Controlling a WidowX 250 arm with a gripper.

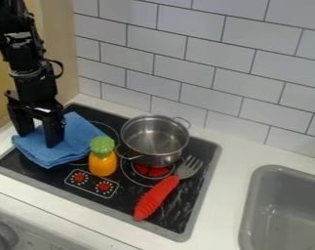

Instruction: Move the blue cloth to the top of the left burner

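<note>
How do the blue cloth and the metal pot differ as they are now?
The blue cloth is soft-looking, folded and matte; the metal pot is round, shiny and silver, with handles.
The cloth lies low in layers, while the pot stands upright with its top open.
The gripper is at the cloth, its fingers apart; the pot stands away from it.
Both rest on the black stovetop.

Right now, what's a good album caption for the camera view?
End effector at a blue cloth on a stovetop, near a metal pot.
</note>
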